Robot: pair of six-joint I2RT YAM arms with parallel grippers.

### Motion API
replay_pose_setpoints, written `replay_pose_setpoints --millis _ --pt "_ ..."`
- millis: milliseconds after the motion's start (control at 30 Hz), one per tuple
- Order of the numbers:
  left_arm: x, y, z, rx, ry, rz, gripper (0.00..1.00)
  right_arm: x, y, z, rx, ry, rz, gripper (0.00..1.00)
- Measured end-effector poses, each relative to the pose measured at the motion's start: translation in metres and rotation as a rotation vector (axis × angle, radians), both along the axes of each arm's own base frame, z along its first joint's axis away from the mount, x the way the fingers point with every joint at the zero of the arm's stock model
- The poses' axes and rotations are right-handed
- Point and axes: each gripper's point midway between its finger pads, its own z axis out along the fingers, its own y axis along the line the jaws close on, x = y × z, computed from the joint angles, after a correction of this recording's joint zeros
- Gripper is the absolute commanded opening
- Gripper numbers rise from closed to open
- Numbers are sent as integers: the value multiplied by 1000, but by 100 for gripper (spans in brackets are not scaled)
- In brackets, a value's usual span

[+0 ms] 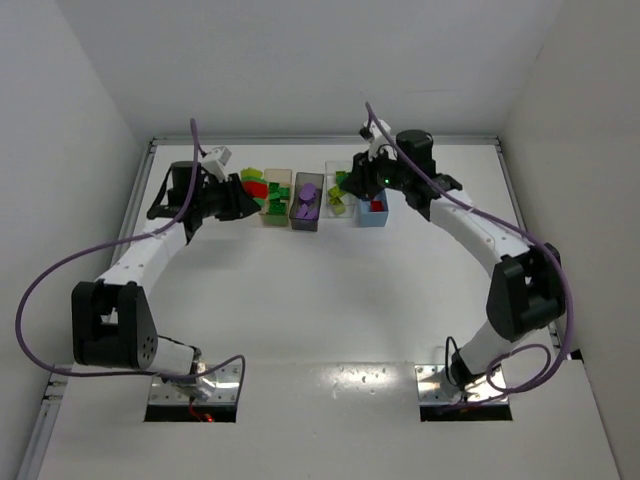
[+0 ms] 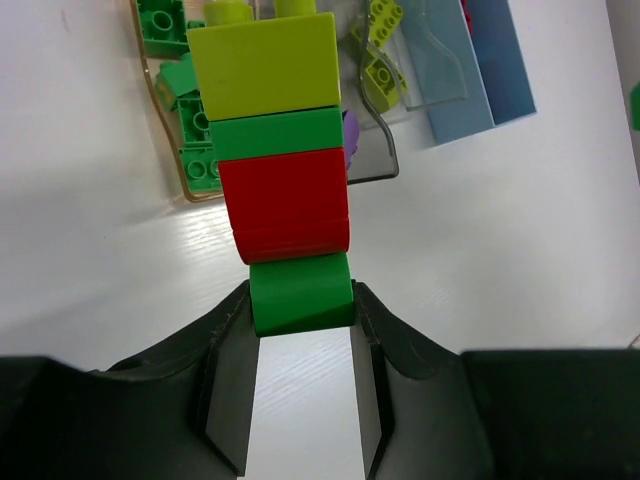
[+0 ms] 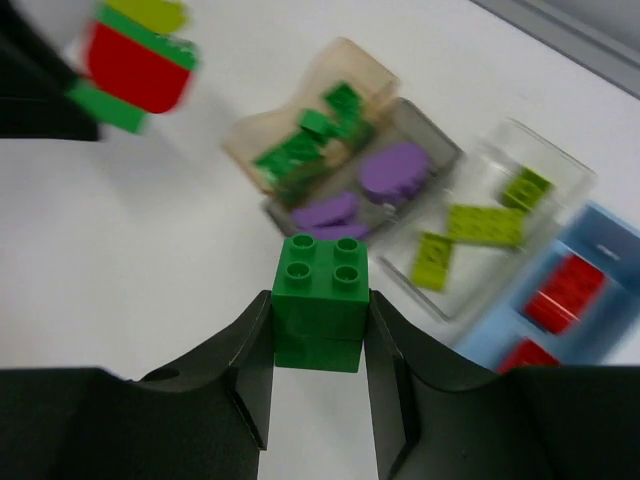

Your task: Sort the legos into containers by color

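"Grippers first: left gripper (image 2: 300, 305)?"

"Pinching a stack (image 2: 283, 170) by its lowest brick, a green one; jaws tight against both flanks; next up red, then green, then lime at the far end; held off the table (image 2: 500, 240), just left of the tan bin (image 3: 372, 68) in the top view."

"And the right gripper (image 3: 320, 325)?"

"Clamped on a green brick (image 3: 320, 290); four studs facing the wrist camera; fingers pressed to its two sides; a seam low on it, so perhaps two bricks stuck together, though hard to tell; up near the right end of the row in the top view, around the clear bin (image 3: 572, 165) and blue bin (image 3: 612, 232)."

"Bins, then?"

"Four side by side at the far part of the table; from the left: tan, grey bin (image 3: 445, 145), clear, blue; close together, touching or nearly so."

"Contents?"

"Green bricks (image 3: 300, 152) in the tan; purple pieces (image 3: 392, 170) in the grey; lime bricks (image 3: 485, 225) in the clear; red bricks (image 3: 565, 290) in the blue; blurred in the right wrist view — no firm count."

"Stack from the right wrist?"

"Visible top left, smeared; red and green plain, lime on top."
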Motion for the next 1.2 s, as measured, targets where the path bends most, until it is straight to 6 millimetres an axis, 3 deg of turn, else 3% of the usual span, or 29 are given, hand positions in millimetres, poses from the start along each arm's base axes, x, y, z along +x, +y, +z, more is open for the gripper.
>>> replay_pose_setpoints --millis 167,267,467,767,900,1000,1100,1200 --pt "0 9 5 2 -10 26 21 -32 47 35 155 60 351 17" --pt "2 15 4 3 -9 43 21 -63 64 38 222 133 545 17" --pt "3 24 3 4 -5 65 21 -96 75 36 347 292 757 17" --pt "2 24 0 8 1 67 21 -113 76 51 423 314 891 17" --pt "-4 35 -16 42 43 116 21 -115 76 49 427 324 893 18" --pt "-17 57 -42 108 119 212 22 -118 74 42 428 344 882 19" --pt "-33 81 -69 184 213 308 30 -125 71 37 421 363 866 20" --pt "-43 98 -82 245 271 375 30 -130 67 38 396 336 852 22"
